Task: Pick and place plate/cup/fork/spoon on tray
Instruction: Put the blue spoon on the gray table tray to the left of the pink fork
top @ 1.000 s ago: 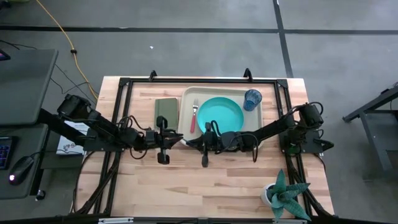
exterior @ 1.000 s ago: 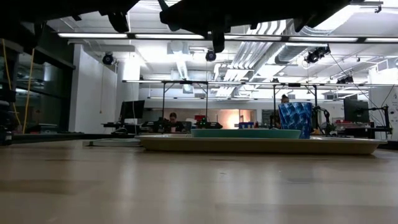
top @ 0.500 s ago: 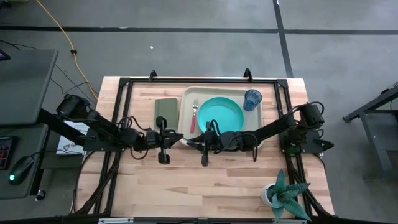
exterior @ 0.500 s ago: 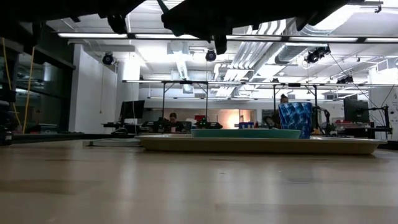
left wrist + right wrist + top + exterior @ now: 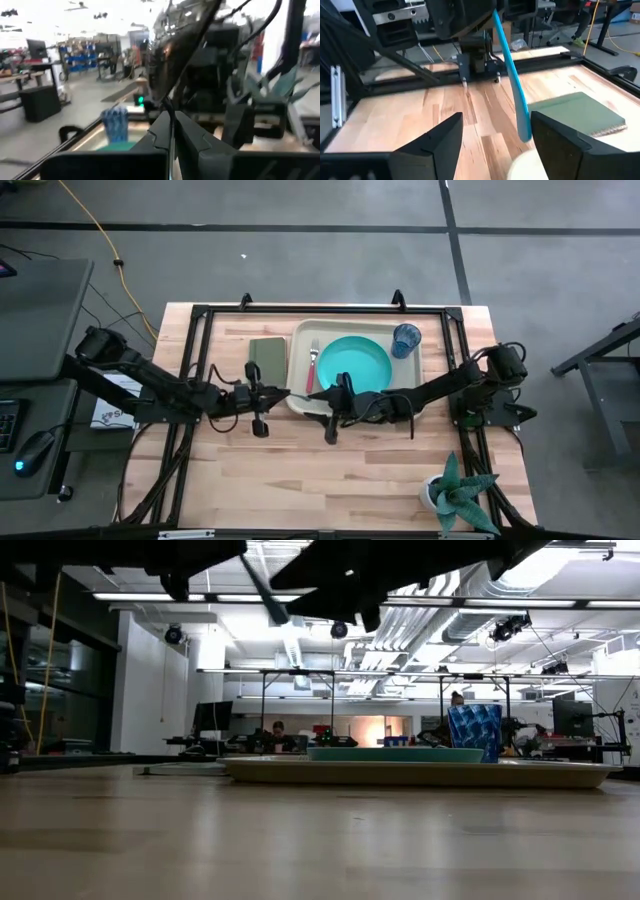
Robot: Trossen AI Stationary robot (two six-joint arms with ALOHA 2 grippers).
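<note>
Catalogue of the wooden table [image 5: 330, 480], placed relative to the tray [image 5: 300, 340], left to right. Left gripper [image 5: 283, 393]: beside the tray's near left corner, fingers pressed together on the spoon [image 5: 511, 75], which it pinches by its dark metal bowl [image 5: 172, 55]; the light-blue handle slants down toward the table between the right gripper's two fingers [image 5: 432, 142], its end against one of them. Olive-green pad [image 5: 267, 358]: flat on the table, just beside the tray's left edge. Tray: cream-beige, at the table's far middle. Fork [image 5: 311, 368]: pink-red handle, lying inside the tray along its left side, tines toward the far rim. Right gripper [image 5: 322, 402]: at the tray's near rim, facing the left gripper, jaws spread wide and holding nothing. Plate [image 5: 356, 362]: turquoise, flat in the middle of the tray, just beside the fork. Cup [image 5: 406, 339]: translucent dark blue, upright in the tray's far right corner, beside the plate. Teal spiky plant [image 5: 458, 495]: at the table's near right corner, well apart from the tray.
</note>
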